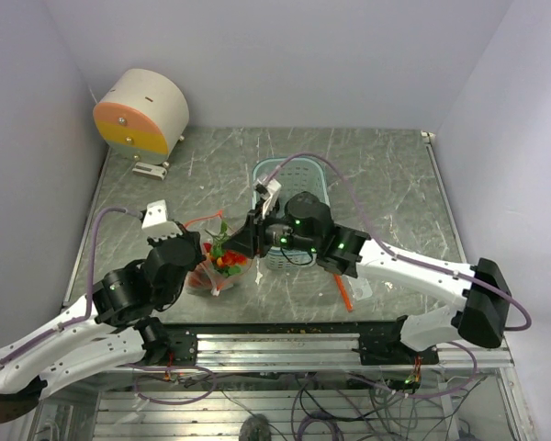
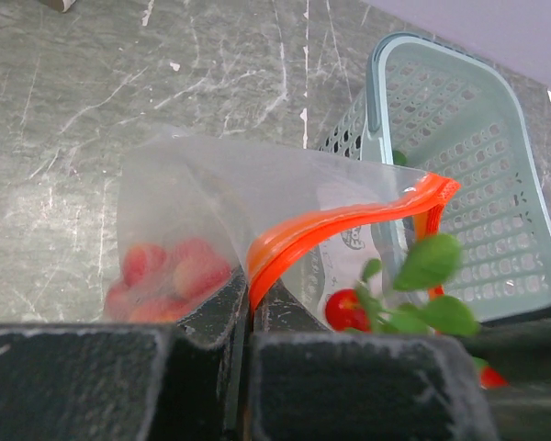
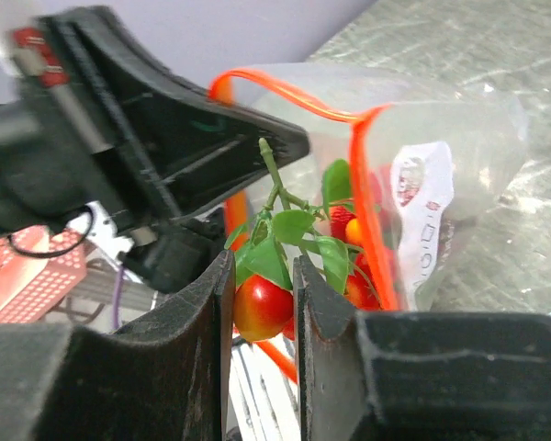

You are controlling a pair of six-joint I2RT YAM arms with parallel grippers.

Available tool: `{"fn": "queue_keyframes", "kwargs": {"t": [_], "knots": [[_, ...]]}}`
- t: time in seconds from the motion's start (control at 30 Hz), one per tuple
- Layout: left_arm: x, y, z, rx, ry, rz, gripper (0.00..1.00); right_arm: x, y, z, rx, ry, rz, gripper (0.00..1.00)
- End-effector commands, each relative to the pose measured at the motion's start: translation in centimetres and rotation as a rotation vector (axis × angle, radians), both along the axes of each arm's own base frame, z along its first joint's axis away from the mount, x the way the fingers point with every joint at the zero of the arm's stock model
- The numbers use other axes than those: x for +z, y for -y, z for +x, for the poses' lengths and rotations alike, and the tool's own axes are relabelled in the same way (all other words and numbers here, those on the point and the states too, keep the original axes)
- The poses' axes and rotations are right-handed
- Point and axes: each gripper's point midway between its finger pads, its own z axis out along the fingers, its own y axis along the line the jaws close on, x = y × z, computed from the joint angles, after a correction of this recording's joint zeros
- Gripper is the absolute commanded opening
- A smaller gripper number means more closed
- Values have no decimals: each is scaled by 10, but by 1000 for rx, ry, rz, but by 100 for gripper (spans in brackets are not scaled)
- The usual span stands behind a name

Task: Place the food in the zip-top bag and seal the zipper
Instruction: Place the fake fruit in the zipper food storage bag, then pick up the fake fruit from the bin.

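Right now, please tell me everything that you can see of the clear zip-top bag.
The zip-top bag is floppy clear plastic with a white printed patch and an orange-red zipper along its mouth. It sits beside the light-blue basket, and its mouth is open. The left gripper is shut on the zipper strip and holds that edge up. Several red food pieces lie inside. The right gripper holds a leafy red fruit at the mouth.

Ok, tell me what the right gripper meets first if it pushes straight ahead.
Probably the open mouth of the zip-top bag, just beyond the leafy tomato sprig the right gripper holds; depth is unclear.
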Motion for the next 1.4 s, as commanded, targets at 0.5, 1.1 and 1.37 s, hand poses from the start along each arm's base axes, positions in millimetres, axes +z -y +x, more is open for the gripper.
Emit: {"fn": "queue_keyframes", "kwargs": {"t": [0.5, 1.1, 1.37], "knots": [[9, -6, 2, 34, 20, -14, 7, -11, 6, 33, -238, 131, -221, 91], [5, 1, 1, 1, -25, 30, 7, -90, 125, 129, -617, -123, -545, 77], [-2, -1, -2, 10, -37, 1, 7, -120, 106, 125, -467, -189, -579, 73]]}}
